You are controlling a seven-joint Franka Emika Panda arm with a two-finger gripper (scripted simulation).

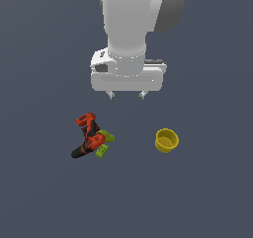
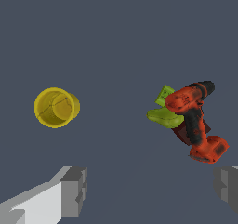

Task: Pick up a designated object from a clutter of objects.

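Spanning everything is a plain dark grey-blue table [image 1: 207,202]. The yellow cup [image 1: 166,140] stands upright, nothing visible inside. The tool [image 1: 126,95] hangs spread above. The olive-green pear-like thing [image 2: 165,117] touches the drill [image 1: 88,136].

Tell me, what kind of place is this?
Probably a computer-made test scene, not a real room: a plain flat grey floor, a blocky-looking power drill, and a yellow cup.

exterior: high, looking steeply down, far off, arm in upper frame | wrist: looking down past tool [image 2: 146,190] fingers, closer | shared: drill [image 1: 88,136] [image 2: 197,121], yellow cup [image 1: 166,140] [image 2: 56,107], dark floor [image 1: 207,197]
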